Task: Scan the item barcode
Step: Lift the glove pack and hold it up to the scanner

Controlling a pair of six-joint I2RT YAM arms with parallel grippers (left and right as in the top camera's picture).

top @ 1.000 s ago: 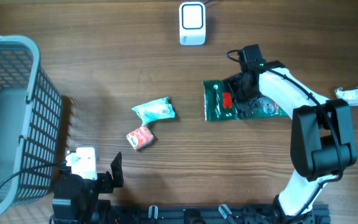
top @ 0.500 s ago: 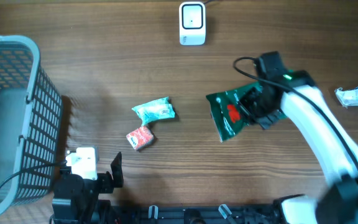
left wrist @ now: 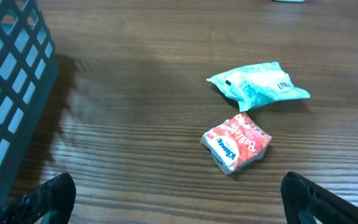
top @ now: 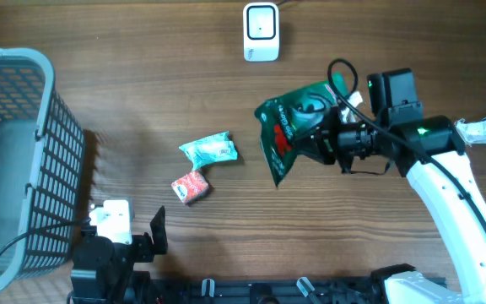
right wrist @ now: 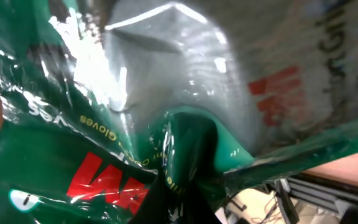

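My right gripper (top: 327,139) is shut on a glossy green packet (top: 287,127) with red lettering, held up off the table below and to the right of the white barcode scanner (top: 260,32). In the right wrist view the crumpled green packet (right wrist: 135,112) fills nearly the whole frame and is pinched between the dark fingertips at the bottom. My left gripper (left wrist: 179,202) stands open well above the table at the front left, nothing between its dark fingertips (left wrist: 48,199). Ahead of it lie a teal packet (left wrist: 260,86) and a small red tissue pack (left wrist: 236,142).
A grey mesh basket (top: 19,160) stands at the left edge of the table. A white-and-green packet (top: 483,128) lies at the far right. The teal packet (top: 209,149) and red pack (top: 190,186) lie in the middle left.
My right gripper has shut on the green packet, lifted it off the table and swung it left and up toward the scanner. The left arm has not moved.
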